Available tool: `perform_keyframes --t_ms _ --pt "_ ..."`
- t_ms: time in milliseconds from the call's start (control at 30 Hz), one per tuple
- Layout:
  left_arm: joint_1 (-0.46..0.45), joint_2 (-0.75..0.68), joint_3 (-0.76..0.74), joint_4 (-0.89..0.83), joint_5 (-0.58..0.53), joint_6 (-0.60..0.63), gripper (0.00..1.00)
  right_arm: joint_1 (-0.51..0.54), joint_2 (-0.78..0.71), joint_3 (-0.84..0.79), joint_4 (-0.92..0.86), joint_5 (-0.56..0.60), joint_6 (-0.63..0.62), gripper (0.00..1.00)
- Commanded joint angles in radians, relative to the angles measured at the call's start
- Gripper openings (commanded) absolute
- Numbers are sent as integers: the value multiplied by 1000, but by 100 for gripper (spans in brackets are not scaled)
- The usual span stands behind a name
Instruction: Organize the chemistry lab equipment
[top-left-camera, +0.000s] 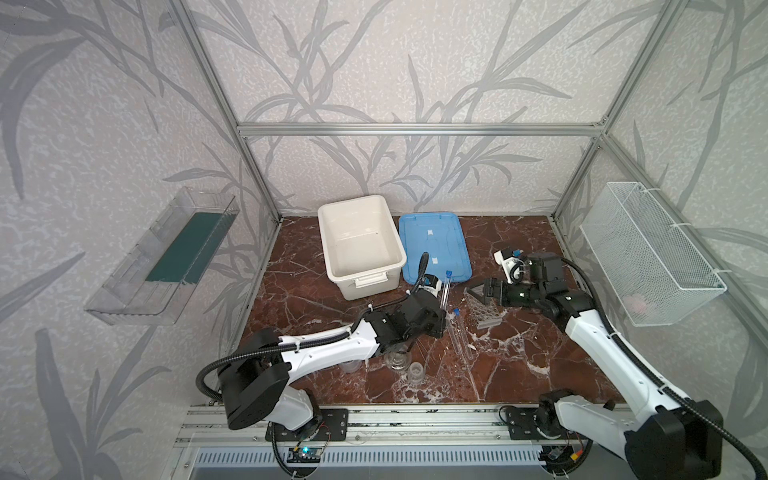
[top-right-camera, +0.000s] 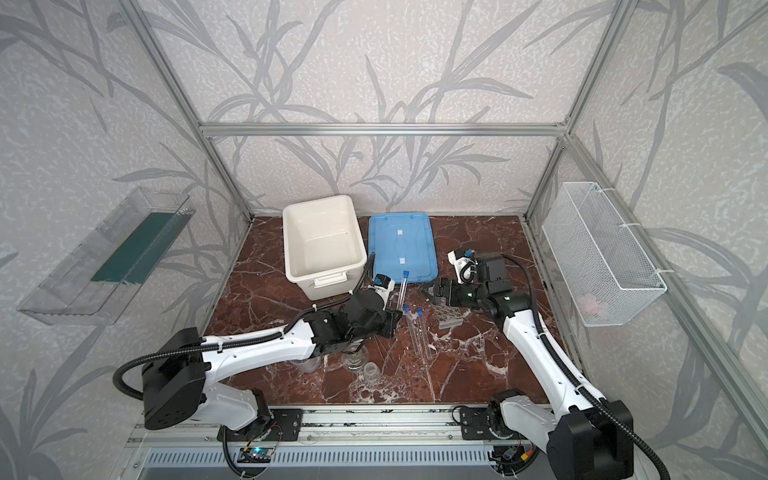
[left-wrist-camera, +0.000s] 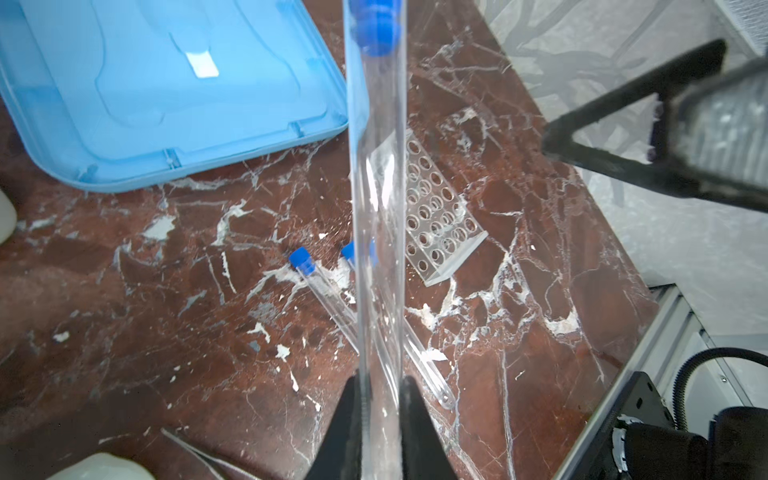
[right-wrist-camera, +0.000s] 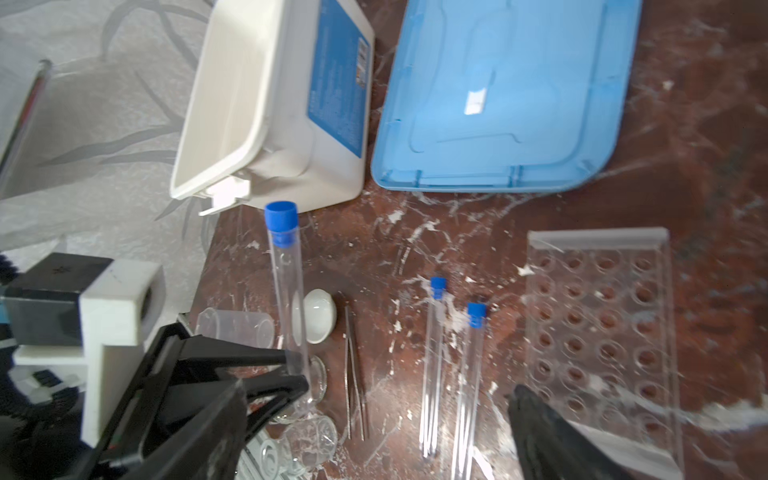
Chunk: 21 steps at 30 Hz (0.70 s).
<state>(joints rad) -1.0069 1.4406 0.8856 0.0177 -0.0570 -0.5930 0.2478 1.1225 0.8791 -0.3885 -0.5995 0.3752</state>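
Blue-capped test tube (left-wrist-camera: 376, 166) is pinched near its base by left tool (left-wrist-camera: 381, 392).

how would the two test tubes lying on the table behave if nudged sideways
Round and smooth, the lying test tubes would probably roll on the flat marble table. They look thin, stiff and light, so likely easy to lift but slippery and perhaps breakable under a hard pinch. Their blue caps seem barely wider, offering little stop.
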Motion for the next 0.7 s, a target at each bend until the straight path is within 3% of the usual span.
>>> perform_keyframes --t_ms 0,167,300,667 --pt "-4 -39 -24 90 32 77 16 53 49 70 85 -2 44 94" --pt "-5 -58 -45 107 30 67 16 133 156 172 73 36 35 85" --pt "-5 -52 -55 123 29 61 16 144 209 205 109 11 69 67" --pt "-16 -50 -46 139 40 60 16 146 224 203 89 16 74 50"
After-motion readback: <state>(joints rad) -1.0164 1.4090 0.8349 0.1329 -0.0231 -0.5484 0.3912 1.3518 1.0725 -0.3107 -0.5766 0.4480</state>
